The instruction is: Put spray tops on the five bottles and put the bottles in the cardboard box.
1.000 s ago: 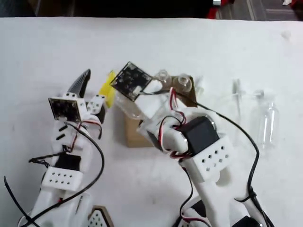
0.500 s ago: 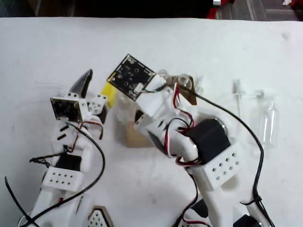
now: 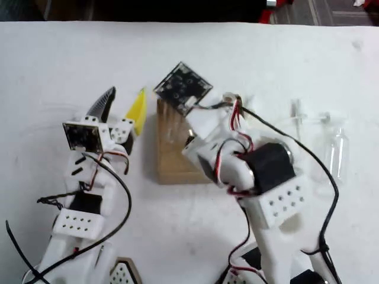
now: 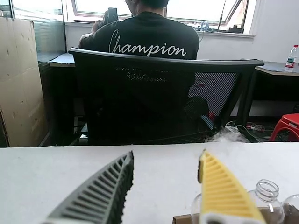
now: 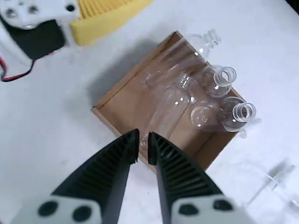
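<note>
The cardboard box (image 3: 170, 167) sits mid-table and holds several clear bottles without spray tops. Some stand upright (image 5: 219, 76) and one lies flat (image 5: 171, 108). My right gripper (image 5: 143, 141) hovers above the box's near edge, its black fingers shut with nothing between them. My left gripper (image 3: 121, 106) rests just left of the box, open, with one black finger (image 4: 100, 196) and one yellow finger (image 4: 224, 196). Another clear bottle (image 3: 336, 155) lies on the table at the right. Two clear spray tops (image 3: 297, 116) lie beside it.
The right arm's body (image 3: 266, 177) covers the box's right part in the high view. White table (image 3: 266, 59) stretches behind the box. Beyond the table's far edge stands a black chair (image 4: 159, 93) with a person seated in it.
The right arm has swung to the right above the box, and more of the box's left part now shows. The left arm has stayed still.
</note>
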Controlling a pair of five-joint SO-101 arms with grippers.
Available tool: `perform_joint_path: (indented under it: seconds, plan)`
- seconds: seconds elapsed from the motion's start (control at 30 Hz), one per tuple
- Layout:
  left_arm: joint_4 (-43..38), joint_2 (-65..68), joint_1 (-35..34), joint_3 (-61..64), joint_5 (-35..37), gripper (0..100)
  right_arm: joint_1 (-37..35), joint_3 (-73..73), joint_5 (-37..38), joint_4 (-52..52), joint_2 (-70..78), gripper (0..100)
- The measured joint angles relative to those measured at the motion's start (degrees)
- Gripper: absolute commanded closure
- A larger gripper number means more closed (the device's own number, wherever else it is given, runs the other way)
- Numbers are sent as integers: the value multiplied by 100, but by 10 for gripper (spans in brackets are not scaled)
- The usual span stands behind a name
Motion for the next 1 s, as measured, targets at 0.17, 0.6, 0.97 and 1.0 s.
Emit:
perform_joint_path:
  seconds: [0.17, 0.6, 0.97, 1.0]
  plan:
    - [0, 0, -158, 0, 0, 789, 316, 1134, -44, -1064, 18, 950]
    - [0, 0, -413, 0, 0, 789, 343, 2127, -607, -2365, 607, 822]
    - [0, 0, -501, 0, -9, 789, 352, 1169, -457, -2400, 2708, 819]
    - [0, 0, -501, 0, -9, 789, 316, 967, -457, -2426, 2752, 819]
